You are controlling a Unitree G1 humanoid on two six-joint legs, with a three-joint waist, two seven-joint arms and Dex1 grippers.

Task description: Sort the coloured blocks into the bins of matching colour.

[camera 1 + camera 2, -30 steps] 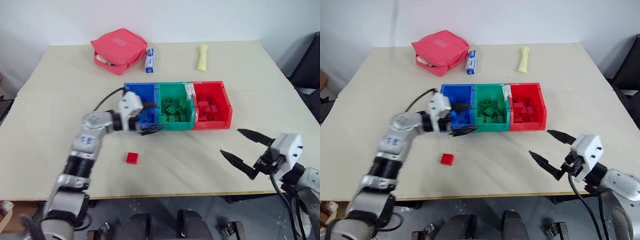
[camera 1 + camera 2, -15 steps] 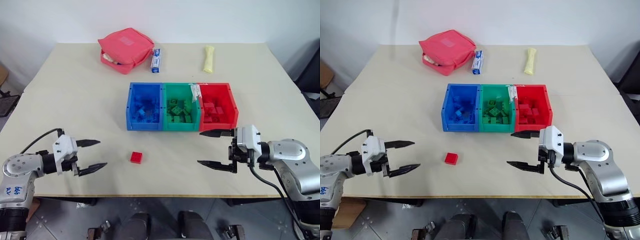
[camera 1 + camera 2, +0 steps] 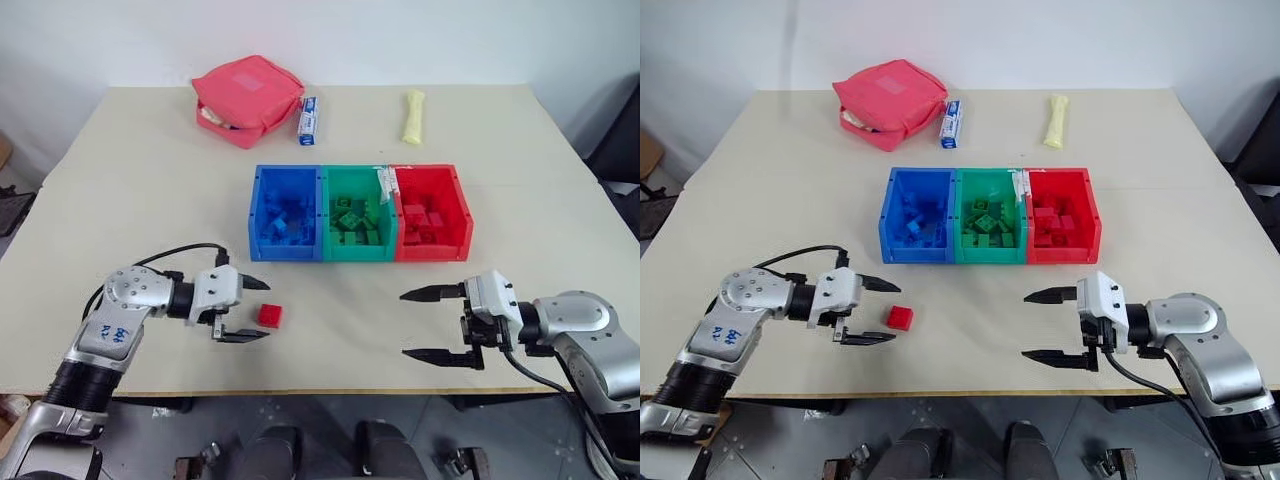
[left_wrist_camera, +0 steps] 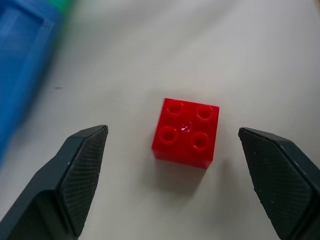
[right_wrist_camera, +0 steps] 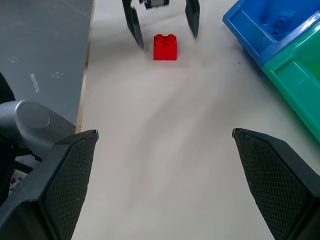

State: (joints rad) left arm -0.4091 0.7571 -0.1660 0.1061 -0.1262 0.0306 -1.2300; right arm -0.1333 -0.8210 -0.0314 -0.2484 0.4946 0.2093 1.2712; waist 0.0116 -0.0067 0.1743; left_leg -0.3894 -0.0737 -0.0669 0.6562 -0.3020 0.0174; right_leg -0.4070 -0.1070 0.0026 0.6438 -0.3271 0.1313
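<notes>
- Surface (image 3: pixel 120 190): a pale beige top carrying every item described below.
- Bins: three open-top bins joined in a row near the middle of the surface, namely the blue bin (image 3: pixel 256 215) on the robot's left, the green bin (image 3: pixel 356 181) in the middle and the red bin (image 3: pixel 462 215) on the robot's right. Each holds a heap of bricks of its own colour.
- Red block (image 3: pixel 270 316): a small studded brick with four studs up, lying on the surface on the near side of the blue bin and well apart from it. It rests flat and nothing touches it.
- Left claw (image 3: pixel 254 311): low over the surface, pointing toward the robot's right, fingers spread wide. The red block lies just beyond the fingertips, roughly in line with the gap between them. In the left wrist view the block (image 4: pixel 186 132) sits between the two dark fingers (image 4: pixel 80 170) with clear space on both sides.
- Right claw (image 3: pixel 420 325): near the front edge of the surface on the robot's right, pointing toward the left, fingers wide apart and holding nothing. It is on the near side of the red bin and apart from it.
- Other items at the far edge: a pink-red zipped pouch (image 3: pixel 247 97), a blue-and-white small box (image 3: pixel 309 118) just beside it, and a pale yellow object (image 3: pixel 409 116) farther to the right.
</notes>
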